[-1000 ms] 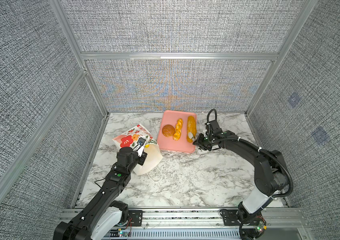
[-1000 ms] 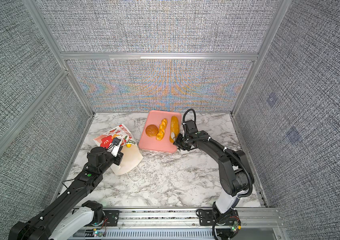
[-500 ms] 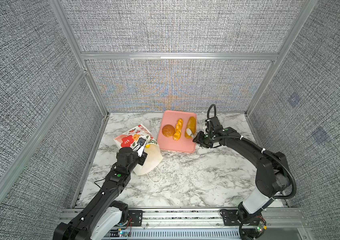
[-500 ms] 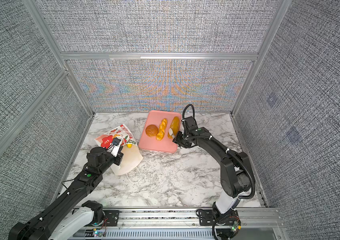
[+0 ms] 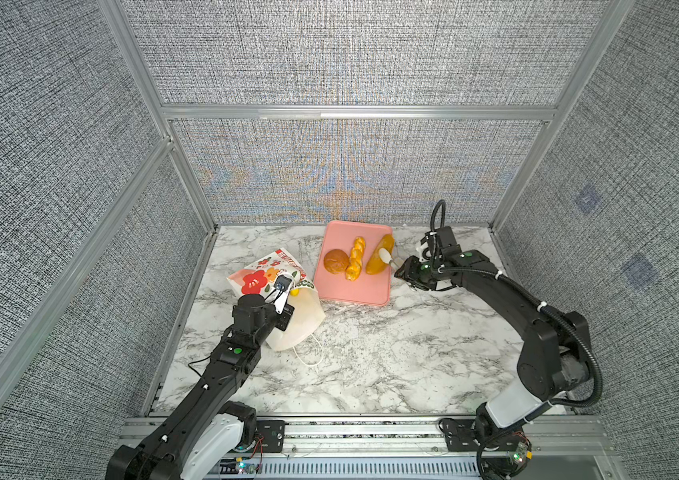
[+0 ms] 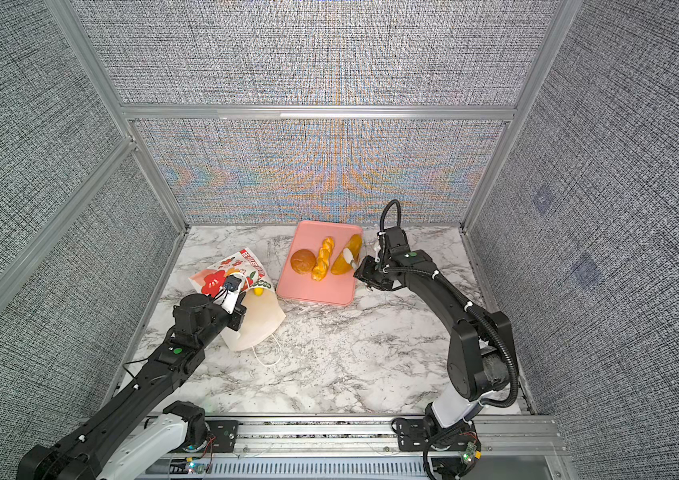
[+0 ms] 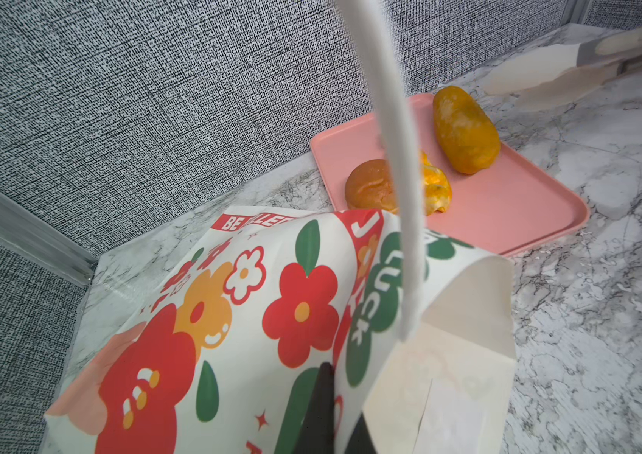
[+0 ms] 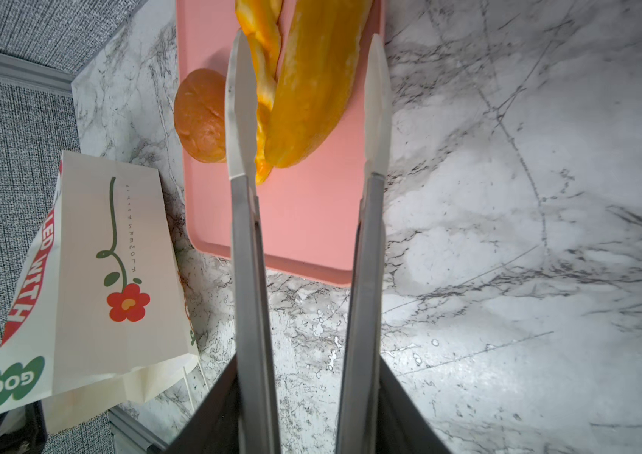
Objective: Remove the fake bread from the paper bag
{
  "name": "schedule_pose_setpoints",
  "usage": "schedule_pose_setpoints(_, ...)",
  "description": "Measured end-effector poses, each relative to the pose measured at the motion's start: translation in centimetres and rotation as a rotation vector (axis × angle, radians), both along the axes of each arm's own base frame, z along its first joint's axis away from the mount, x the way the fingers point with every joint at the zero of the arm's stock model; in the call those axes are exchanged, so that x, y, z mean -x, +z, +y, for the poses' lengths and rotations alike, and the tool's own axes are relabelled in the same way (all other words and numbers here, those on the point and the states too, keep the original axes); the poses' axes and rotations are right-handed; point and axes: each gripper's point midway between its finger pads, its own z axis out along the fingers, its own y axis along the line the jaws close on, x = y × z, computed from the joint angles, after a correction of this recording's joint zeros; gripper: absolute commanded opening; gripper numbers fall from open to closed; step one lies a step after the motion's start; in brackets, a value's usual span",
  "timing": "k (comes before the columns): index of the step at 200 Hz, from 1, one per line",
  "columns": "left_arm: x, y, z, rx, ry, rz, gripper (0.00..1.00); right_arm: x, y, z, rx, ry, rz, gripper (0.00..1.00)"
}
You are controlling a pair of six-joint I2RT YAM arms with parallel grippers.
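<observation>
Glossy plastic fake bread: judged light, stiff, slick; pinch across middle, since tapered ends may squirt out. Paper bag thin, crumples easily; lies tilted at 8 o'clock of pink tray. Left gripper clamped on bag rim. Right gripper jaws parted, nothing held, tips at long loaf on tray, beside twisted stick and round bun. Only top views show yellow piece at bag mouth. Left wrist view shows cord handle crossing lens. Bag interior partly visible in left wrist view.
</observation>
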Motion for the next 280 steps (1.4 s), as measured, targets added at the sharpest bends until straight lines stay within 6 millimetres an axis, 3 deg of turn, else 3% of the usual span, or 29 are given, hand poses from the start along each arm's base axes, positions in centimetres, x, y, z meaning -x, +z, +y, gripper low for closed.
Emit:
schedule_pose_setpoints(33, 0.0, 0.0, 0.0, 0.001, -0.002, 0.001, 0.0, -1.5, -0.7, -1.6, -0.02, -0.035, 0.031, 0.45)
schedule_pose_setpoints(78, 0.0, 0.0, 0.0, 0.001, -0.002, 0.001, 0.0, -2.8, -1.3, -0.9, -0.046, -0.018, 0.053, 0.44)
schedule_pose_setpoints(156, 0.0, 0.0, -0.1, -0.001, -0.007, -0.002, 0.0, -3.3, -3.0, 0.2, -0.039, -0.005, 0.097, 0.38)
schedule_pose_setpoints(214, 0.2, 0.2, -0.3, 0.005, -0.019, -0.005, 0.0, -3.9, -2.6, 1.0, -0.039, 0.005, 0.085, 0.22)
schedule_pose_setpoints(280, 0.4, 0.0, -0.4, 0.005, -0.03, 0.01, 0.0, -3.3, -2.1, 1.4, -0.003, 0.01, 0.083, 0.05)
